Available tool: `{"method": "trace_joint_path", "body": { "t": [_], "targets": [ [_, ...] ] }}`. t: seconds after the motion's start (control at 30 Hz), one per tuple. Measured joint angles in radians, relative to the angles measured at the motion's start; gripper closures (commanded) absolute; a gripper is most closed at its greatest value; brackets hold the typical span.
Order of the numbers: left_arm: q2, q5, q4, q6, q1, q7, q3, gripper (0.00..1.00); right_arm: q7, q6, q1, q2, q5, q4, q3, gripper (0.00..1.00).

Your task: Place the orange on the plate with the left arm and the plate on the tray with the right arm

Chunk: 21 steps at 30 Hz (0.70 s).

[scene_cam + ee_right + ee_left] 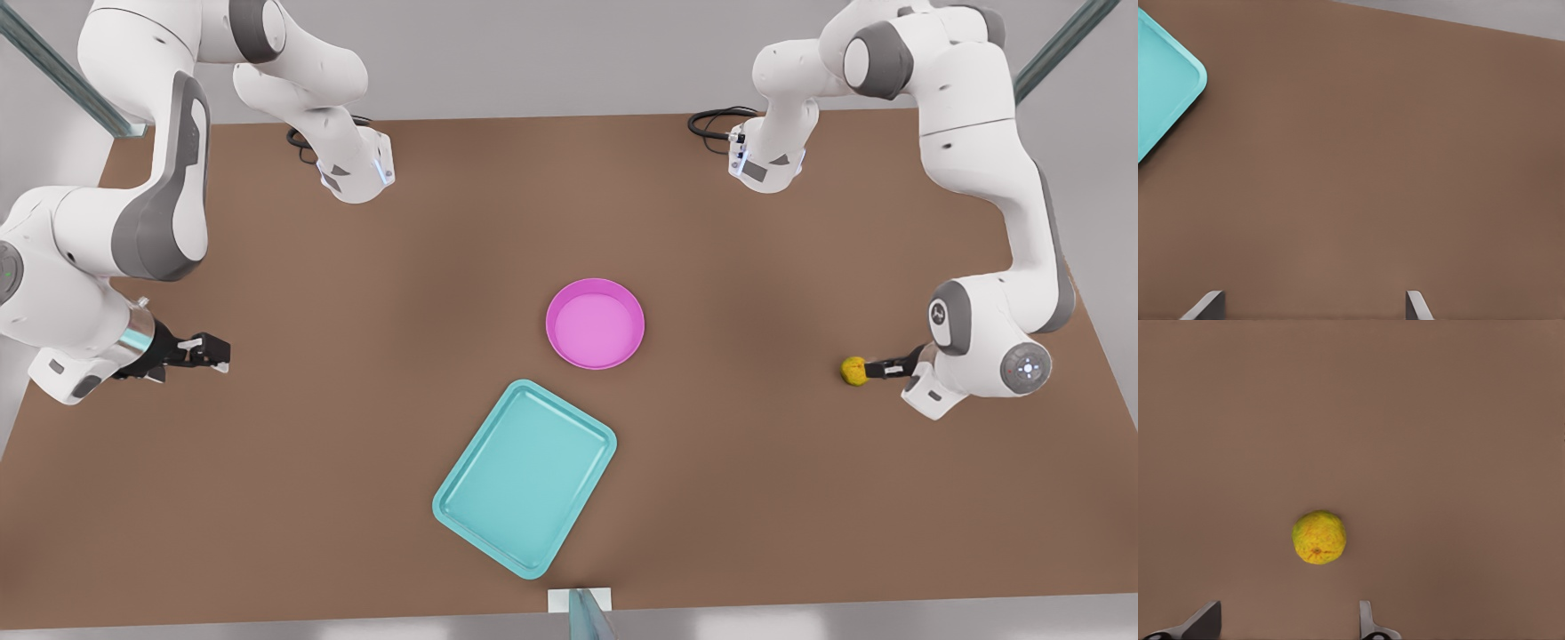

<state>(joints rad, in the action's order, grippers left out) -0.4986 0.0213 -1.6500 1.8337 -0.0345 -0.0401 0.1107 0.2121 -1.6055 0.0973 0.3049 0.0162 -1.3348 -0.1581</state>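
Orange (1319, 537) sits on the table (356, 400) at the front view's right, under the left gripper (1288, 623), fingers spread and not yet around it. Grasping is the step; next, descend and close. Right gripper (1313, 307) waits, fingers spread, well apart from plate (595, 323) and tray (524, 476)

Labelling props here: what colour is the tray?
Teal, plain, no pattern; the tray shows best in the front view.

Orange (1319, 537) beyond spread tool (1288, 623) fingertips (1367, 620)
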Motion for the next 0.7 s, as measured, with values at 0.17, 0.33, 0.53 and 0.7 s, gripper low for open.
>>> {"method": "trace_joint_path", "body": {
  "t": [0.17,0.33,0.53,0.7],
  "targets": [
    [0.004,-0.012,-0.145,0.133,0.008,-0.068,-0.003,0.0,0.01,-0.002,0.001,0.0,0.0,-0.001,0.0,0.0],
    [-0.033,-0.009,-0.18,0.235,0.004,-0.12,-0.002,0.0,0.018,-0.003,0.004,0.0,0.0,-0.002,0.0,0.0],
    [-0.084,-0.007,-0.182,0.306,-0.002,-0.166,-0.001,0.0,0.025,-0.004,0.004,0.001,0.0,-0.003,0.0,0.0],
    [-0.12,-0.007,-0.182,0.329,-0.009,-0.194,0.0,0.0,0.029,-0.004,0.004,0.003,0.0,-0.003,0.0,0.0]
  ]
}}
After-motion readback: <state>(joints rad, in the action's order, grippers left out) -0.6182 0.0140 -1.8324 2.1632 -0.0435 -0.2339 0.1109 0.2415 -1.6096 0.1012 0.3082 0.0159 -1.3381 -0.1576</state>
